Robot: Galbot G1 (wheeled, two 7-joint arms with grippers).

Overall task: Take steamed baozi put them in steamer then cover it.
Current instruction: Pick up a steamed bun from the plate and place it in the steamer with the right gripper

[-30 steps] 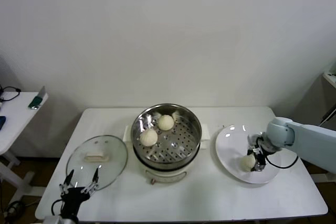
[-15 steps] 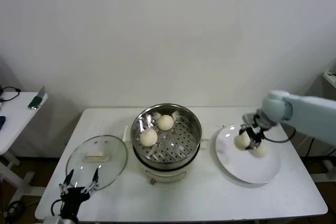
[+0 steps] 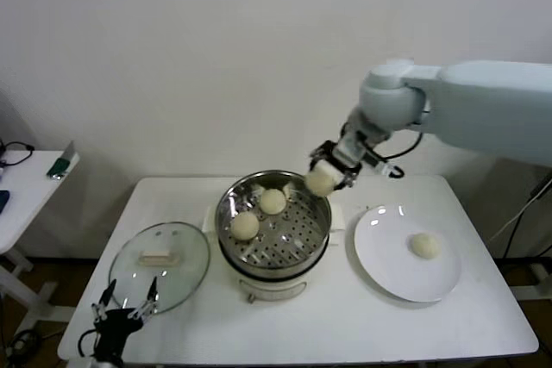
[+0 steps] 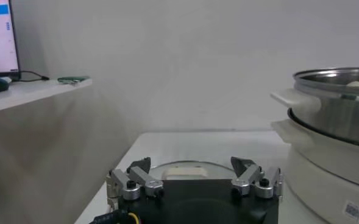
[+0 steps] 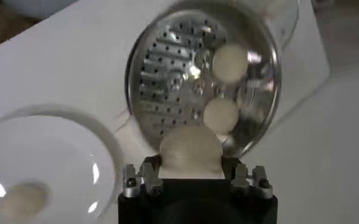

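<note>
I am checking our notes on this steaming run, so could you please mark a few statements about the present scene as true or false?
1. The right gripper holds a round cream-white dough bun above the rim of the shiny perforated stainless-steel steamer basket. True.
2. Three buns already lie inside the steamer. False: two lie there.
3. The flat white plate is bare. False: one bun remains on it.
4. The round clear glass lid covers the steamer. False: it lies on the white table, on the steamer's left.
5. The left gripper is open near the lid. True.
</note>
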